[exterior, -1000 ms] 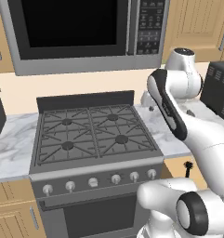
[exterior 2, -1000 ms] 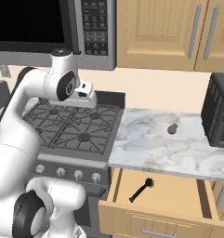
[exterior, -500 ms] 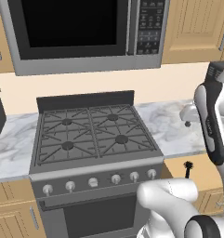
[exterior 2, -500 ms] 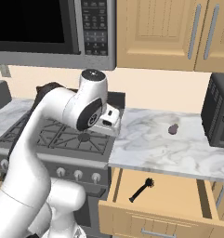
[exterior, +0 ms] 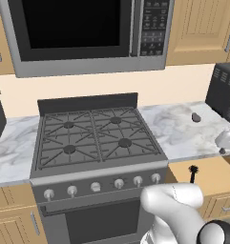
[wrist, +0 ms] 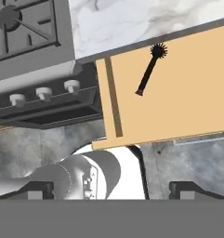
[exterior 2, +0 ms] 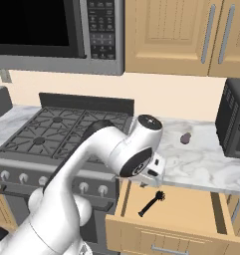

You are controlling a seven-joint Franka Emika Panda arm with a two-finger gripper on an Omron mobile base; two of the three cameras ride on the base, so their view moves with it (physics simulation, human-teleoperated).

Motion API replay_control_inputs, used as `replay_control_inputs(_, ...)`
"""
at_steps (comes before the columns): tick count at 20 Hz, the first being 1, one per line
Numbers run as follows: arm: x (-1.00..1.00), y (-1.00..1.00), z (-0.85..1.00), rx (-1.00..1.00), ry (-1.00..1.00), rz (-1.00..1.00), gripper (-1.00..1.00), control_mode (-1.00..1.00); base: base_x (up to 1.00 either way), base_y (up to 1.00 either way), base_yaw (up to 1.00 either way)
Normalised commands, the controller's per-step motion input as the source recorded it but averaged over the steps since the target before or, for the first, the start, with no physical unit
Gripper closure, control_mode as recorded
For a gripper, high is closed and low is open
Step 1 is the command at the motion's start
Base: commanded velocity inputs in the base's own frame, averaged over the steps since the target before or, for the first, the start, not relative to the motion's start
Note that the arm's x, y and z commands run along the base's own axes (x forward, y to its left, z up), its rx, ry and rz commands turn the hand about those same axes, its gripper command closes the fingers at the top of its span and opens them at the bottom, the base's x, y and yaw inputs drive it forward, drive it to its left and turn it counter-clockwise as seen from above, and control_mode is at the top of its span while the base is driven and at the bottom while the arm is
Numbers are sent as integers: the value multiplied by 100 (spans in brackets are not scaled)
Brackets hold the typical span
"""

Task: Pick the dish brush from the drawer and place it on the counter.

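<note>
Dish brush (wrist: 149, 71) lies flat on the bottom of the open drawer (wrist: 187, 93), near the back edge, under the lip of the tabletop (wrist: 132, 21). It's untouched, nothing beside it.

Claw (wrist: 111, 188): in the hand view we see the two tips far apart at the bottom edge, nothing between them, so spread and empty. In the right base view the wrist sits above the drawer's left back corner (the fingers themselves are hidden behind the wrist there, so we judge their state from the hand view alone).

The relation that matters: in the hand view the brush sits up and right of the claw's centreline, well apart from it. Its long axis runs diagonally — bristle head toward the tabletop edge, handle tip toward the drawer's front-left. Same slant in the right base view (exterior 2: 152, 202).

Our read: pick not started. The next move needs the claw shifted over the handle, probably rolled so the fingers straddle the handle crosswise, then lowered. The handle is thin and lies flush on the wood — a miss or a skid is the likely failure.

Small dark lump (exterior 2: 185, 137) on the marble is not our target.
</note>
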Motion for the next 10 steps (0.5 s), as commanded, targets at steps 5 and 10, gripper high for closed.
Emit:
replay_control_inputs(5, 1, -95, -68, 0, 4, 0, -100, -100, 0, 0, 0)
replay_control_inputs(10, 0, -84, -69, 0, 4, 0, -100, -100, 0, 0, 0)
